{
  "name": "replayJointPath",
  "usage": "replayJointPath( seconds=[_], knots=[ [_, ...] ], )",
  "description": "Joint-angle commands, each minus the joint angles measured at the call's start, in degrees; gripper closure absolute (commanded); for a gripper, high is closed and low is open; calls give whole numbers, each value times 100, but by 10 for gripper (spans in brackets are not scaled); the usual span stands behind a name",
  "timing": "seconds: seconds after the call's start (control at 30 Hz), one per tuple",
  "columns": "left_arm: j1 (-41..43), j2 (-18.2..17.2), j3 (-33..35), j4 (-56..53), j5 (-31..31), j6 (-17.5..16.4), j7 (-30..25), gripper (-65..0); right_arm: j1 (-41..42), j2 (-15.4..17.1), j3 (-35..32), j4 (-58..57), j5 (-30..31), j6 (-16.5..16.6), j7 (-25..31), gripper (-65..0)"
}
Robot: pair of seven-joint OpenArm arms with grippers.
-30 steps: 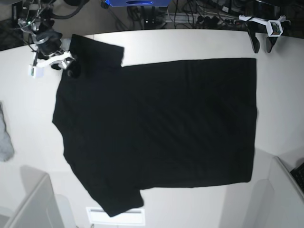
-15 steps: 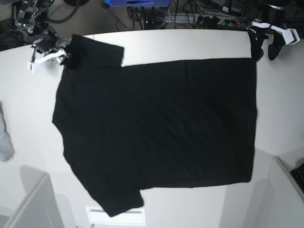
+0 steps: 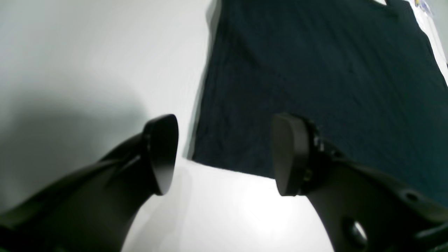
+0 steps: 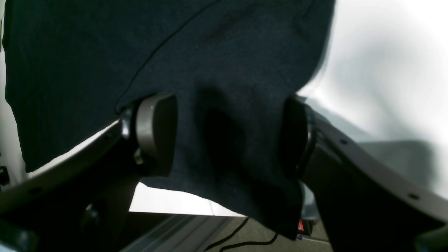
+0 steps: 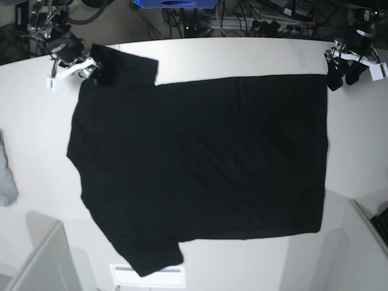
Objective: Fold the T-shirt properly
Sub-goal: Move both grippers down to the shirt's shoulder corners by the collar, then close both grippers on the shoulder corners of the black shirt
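The black T-shirt [image 5: 200, 157] lies spread flat on the white table [image 5: 242, 54], plain side up. My right gripper [image 5: 96, 71] is at the far-left sleeve. In the right wrist view its jaws [image 4: 225, 136] stand wide apart with sleeve cloth [image 4: 105, 52] bulging between them. My left gripper [image 5: 341, 80] hovers at the shirt's far-right hem corner. In the left wrist view it [image 3: 224, 154] is open, with the hem corner [image 3: 315, 70] lying between the fingers [image 3: 290, 154].
A small grey cloth [image 5: 5, 173] lies at the left edge. White bins stand at the front left [image 5: 42, 260] and front right [image 5: 364, 242]. A white sheet [image 5: 145, 276] pokes out under the near sleeve. Cables run behind the table.
My left gripper has shifted slightly over the shirt's far-right corner. My right gripper has shifted down and right onto the far sleeve.
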Motion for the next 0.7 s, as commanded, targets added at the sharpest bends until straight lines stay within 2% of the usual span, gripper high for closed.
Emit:
replayJointPath(
  seconds=[0.0,0.07,0.1,0.17,0.23,0.27,0.53,0.67],
  knots=[
    [-58,12,-229,-13,-69,-222,106,-405,-69,33,15,26,-86,-35,-175,-395],
    [-339,117,-475,-224,-69,-468,581,-403,-51,33,15,-18,-86,-35,-175,-333],
    [-471,161,-563,-391,-69,-547,792,-402,-33,42,15,-79,-86,-35,-175,-281],
    [-699,196,-651,-699,-69,-582,1126,-400,-16,51,24,-229,-86,-35,-175,-152],
    [-823,196,-616,-927,-69,-591,1205,-398,46,51,24,-343,-86,-35,-175,-18],
    [-866,196,-563,-1006,-69,-591,1205,-398,54,51,24,-387,-86,-35,-184,0],
    [-1201,196,-413,-1569,-69,-582,1249,-398,63,51,24,-422,-86,-44,-290,0],
    [-1403,188,0,-1736,-69,-573,1363,-397,116,51,41,-413,-86,-44,-290,0]
  ],
)
